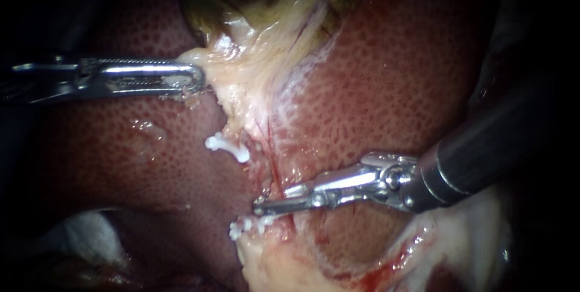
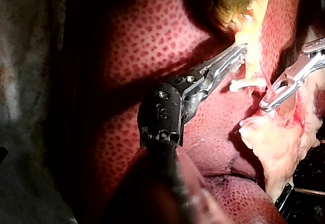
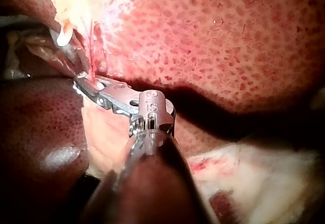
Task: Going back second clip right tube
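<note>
Lower centre: white clip [image 1: 248,227] lying near-level, ends pointing left and right, just beneath right instrument [image 1: 269,202], jaws narrowly parted around the thin red tube. Upper left: left instrument [image 1: 196,79] clenched on pale tissue [image 1: 254,68].

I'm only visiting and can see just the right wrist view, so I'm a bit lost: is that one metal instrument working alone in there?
Observer: No. The left instrument comes in from the opposite side, its jaws shut on the pale tissue.
Visitor: I can make out one small white clip. Are there more?
Observer: Two show in the endoscope view: an upper clip and a lower clip, both along the pale strip crossing the liver.
Visitor: Where is my instrument's tip?
Observer: The right instrument has its tip just above the lower clip.
</note>
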### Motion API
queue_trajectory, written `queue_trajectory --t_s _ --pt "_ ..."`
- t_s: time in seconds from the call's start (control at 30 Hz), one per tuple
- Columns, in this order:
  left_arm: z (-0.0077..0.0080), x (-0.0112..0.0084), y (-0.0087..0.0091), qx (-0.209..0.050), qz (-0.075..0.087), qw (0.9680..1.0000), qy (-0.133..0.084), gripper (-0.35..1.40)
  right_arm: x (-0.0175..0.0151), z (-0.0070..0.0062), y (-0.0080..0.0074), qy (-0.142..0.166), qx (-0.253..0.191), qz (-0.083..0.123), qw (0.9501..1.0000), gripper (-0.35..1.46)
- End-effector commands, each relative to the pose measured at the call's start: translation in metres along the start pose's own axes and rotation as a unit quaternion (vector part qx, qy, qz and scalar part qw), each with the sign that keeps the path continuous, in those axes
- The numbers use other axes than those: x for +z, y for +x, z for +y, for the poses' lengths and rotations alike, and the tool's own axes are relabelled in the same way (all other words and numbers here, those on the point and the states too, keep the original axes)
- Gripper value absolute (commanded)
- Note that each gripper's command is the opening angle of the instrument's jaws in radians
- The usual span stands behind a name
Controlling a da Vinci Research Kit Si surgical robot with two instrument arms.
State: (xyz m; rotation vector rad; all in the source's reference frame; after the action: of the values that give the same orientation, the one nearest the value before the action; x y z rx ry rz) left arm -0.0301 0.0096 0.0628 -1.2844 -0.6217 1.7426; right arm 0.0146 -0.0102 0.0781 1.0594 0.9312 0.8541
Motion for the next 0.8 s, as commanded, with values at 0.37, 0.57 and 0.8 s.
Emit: queue_trajectory --t_s 0.37,0.57,0.8 --pt "0.0001 0.0000 0.0000 0.000 0.000 1.0000 0.000 -0.35 0.0003 0.0000 0.0000 -0.011 -0.086 0.007 0.9962 0.06" --pt "0.0001 0.0000 0.0000 0.000 0.000 1.0000 0.000 -0.35 0.0010 0.0004 0.0010 -0.033 -0.146 0.043 0.9878 0.49" --pt "0.0001 -0.0001 0.0000 0.000 0.000 1.0000 0.000 -0.35 -0.0005 0.0010 0.0018 -0.056 -0.169 0.054 0.9826 0.49"
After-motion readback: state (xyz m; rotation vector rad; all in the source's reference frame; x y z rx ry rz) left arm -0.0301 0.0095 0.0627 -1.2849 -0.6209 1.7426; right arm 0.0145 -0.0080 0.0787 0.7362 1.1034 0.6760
